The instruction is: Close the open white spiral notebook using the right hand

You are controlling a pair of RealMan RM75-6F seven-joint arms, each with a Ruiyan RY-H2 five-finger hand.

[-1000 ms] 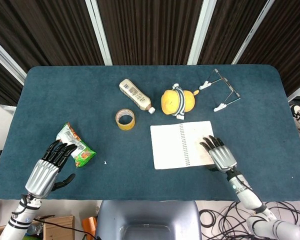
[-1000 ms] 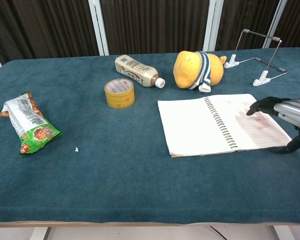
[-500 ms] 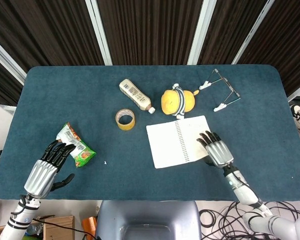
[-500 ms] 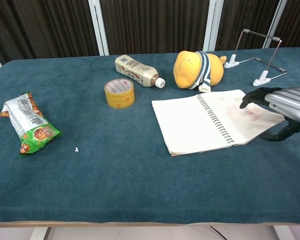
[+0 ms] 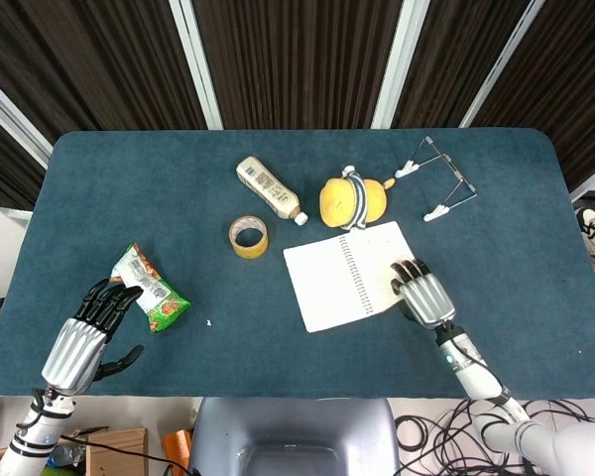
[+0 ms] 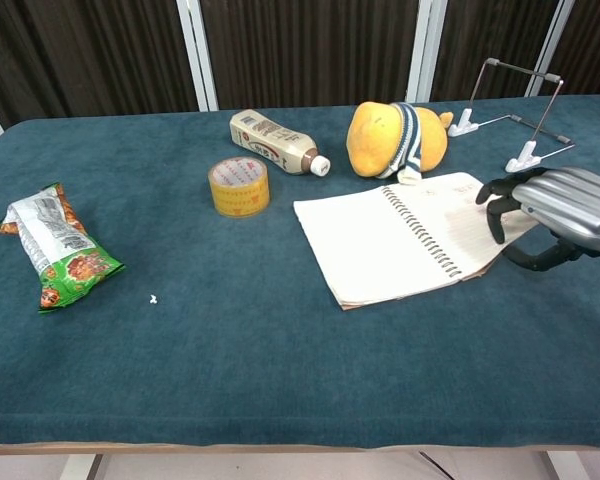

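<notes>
The white spiral notebook lies open on the blue table, tilted with its right page toward the far side. My right hand lies over the outer edge of the right page. Its fingers bend down onto the paper and the thumb curves beside the page's near corner. The page bends up at its outer edge under it. My left hand hovers at the near left with fingers spread and holds nothing. It shows only in the head view.
A yellow plush toy sits just beyond the notebook's spine. A bottle and a tape roll lie to the far left of it. A wire stand is at the far right. A snack bag lies by my left hand.
My right hand has moved left and farther away, sliding and turning the notebook counterclockwise toward the plush toy. My left hand has drifted slightly toward the near edge.
</notes>
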